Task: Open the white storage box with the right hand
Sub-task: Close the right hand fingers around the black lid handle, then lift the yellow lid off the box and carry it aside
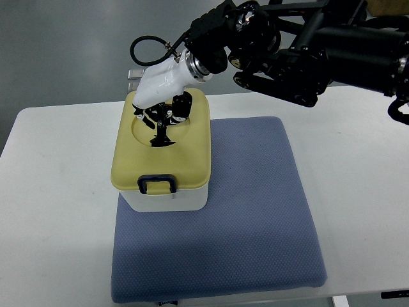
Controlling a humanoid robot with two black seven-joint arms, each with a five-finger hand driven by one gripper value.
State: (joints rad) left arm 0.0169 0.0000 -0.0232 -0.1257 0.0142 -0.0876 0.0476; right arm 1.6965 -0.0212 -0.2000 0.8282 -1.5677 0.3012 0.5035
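On the white table (pixel 57 166) lies a blue mat (pixel 255 217), and the white storage box (pixel 167 199) sits on its far-left corner, yellow lid (pixel 192 153) seated and front latch (pixel 158 184) closed, so nothing is open yet. My right hand (pixel 163 118) hangs over the lid's round recess, fingers curled downward at its handle; whether they grip it I cannot tell.

one top view looks steeply down, fairly near, onto the table (pixel 57 160).

The right arm (pixel 332 48) runs off the right and top edges. The robot hand (pixel 163 118) covers part of the yellow lid (pixel 185 160), its finger contact unclear. The blue mat (pixel 255 224) meets the bottom edge, and the tabletop (pixel 51 192) is cut on three sides.
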